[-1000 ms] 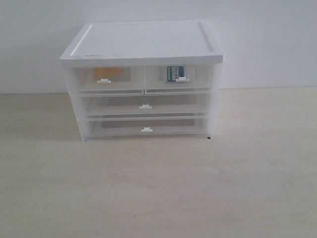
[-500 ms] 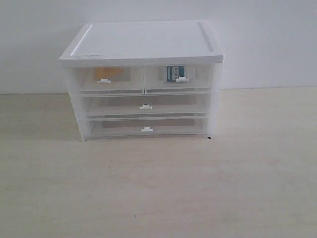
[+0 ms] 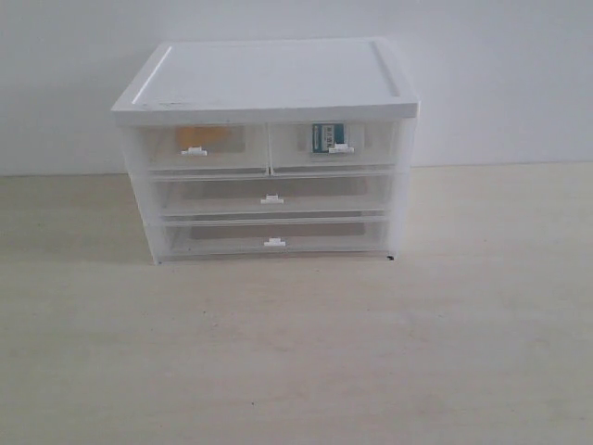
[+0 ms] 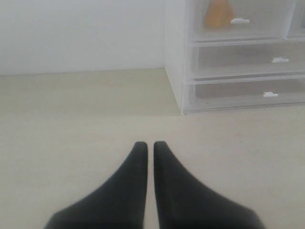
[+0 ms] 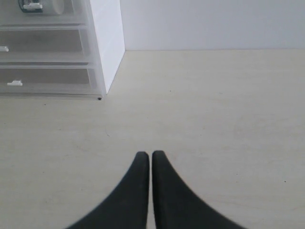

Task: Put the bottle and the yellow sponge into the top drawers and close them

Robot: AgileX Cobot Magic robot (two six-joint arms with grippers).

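Pale tabletop point(image 3: 296, 352), upper centre: closed top drawers point(image 3: 232, 158) hold the likely light, squashy yellow sponge point(image 3: 199, 135) (left) and stiff, slick bottle point(image 3: 327, 136) (right; grip mid-body). My left gripper point(image 4: 150, 145) and right gripper point(image 5: 150, 155): jaws together, empty.

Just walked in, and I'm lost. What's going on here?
Nothing is being handled. The yellow sponge sits inside the left of the top drawers, the bottle inside the right one; both look pushed in. The left gripper and right gripper hang shut and empty over the table, apart from the cabinet.
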